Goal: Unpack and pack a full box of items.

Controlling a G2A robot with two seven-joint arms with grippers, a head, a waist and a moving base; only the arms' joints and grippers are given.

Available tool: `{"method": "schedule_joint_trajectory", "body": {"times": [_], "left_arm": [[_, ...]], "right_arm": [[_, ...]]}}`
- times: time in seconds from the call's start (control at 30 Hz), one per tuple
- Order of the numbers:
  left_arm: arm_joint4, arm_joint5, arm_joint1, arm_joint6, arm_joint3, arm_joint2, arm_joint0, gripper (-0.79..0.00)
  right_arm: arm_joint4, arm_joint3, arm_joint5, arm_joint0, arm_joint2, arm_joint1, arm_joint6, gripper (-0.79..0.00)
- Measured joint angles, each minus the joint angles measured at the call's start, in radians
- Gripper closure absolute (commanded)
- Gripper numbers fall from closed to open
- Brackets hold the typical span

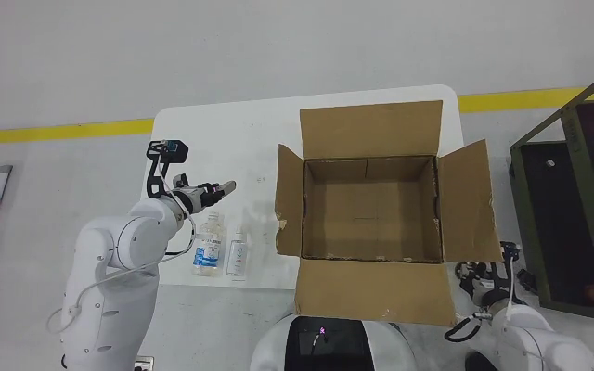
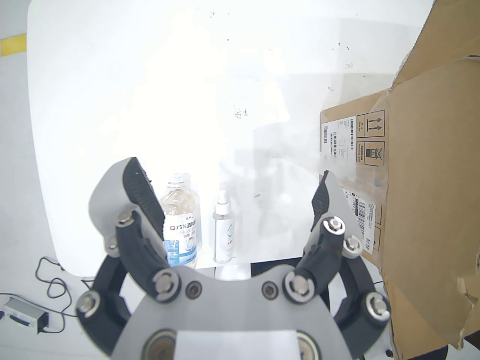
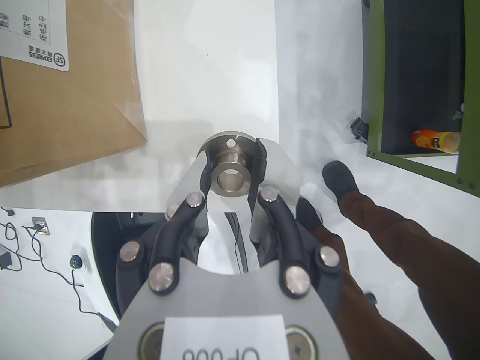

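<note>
White arm [image 1: 111, 249], black-fingered silver end effector [image 2: 231, 179]

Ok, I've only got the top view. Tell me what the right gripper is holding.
Observer: The right gripper is shut on a short silver metal sleeve with a flange.
Operator: Now give me the left gripper's state.
Observer: The left gripper is open, with nothing between its black ridged pads.
Operator: Describe the box wall facing it.
Observer: That wall of the brown cardboard box carries white shipping labels and printed handling symbols.
</note>
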Motion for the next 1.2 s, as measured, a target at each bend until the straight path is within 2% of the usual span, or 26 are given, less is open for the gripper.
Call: {"method": "schedule_joint_trajectory", "body": {"times": [0.53,0.67,0.83,0.9,0.97,1.0,1.1,1.2], "left_arm": [[0.0,0.0,0.0,0.0,0.0,0.0,0.0,-0.785],[0.0,0.0,0.0,0.0,0.0,0.0,0.0,-0.785],[0.0,0.0,0.0,0.0,0.0,0.0,0.0,-0.785],[0.0,0.0,0.0,0.0,0.0,0.0,0.0,-0.785],[0.0,0.0,0.0,0.0,0.0,0.0,0.0,-0.785],[0.0,0.0,0.0,0.0,0.0,0.0,0.0,-0.785],[0.0,0.0,0.0,0.0,0.0,0.0,0.0,-0.785],[0.0,0.0,0.0,0.0,0.0,0.0,0.0,-0.785]], "right_arm": [[-0.068,0.048,-0.014,0.048,-0.044,0.002,0.02,0.0],[-0.074,0.059,-0.01,0.058,-0.052,0.002,0.021,-0.065],[-0.084,0.077,-0.016,0.068,-0.06,0.002,0.019,-0.068],[-0.086,0.084,-0.018,0.074,-0.061,0.002,0.019,-0.105],[-0.086,0.087,-0.018,0.08,-0.063,0.002,0.021,-0.237],[-0.085,0.088,-0.02,0.084,-0.065,0.002,0.023,-0.265],[-0.086,0.092,-0.022,0.092,-0.072,0.002,0.024,-0.243],[-0.088,0.095,-0.023,0.095,-0.076,0.002,0.023,-0.28]]}}
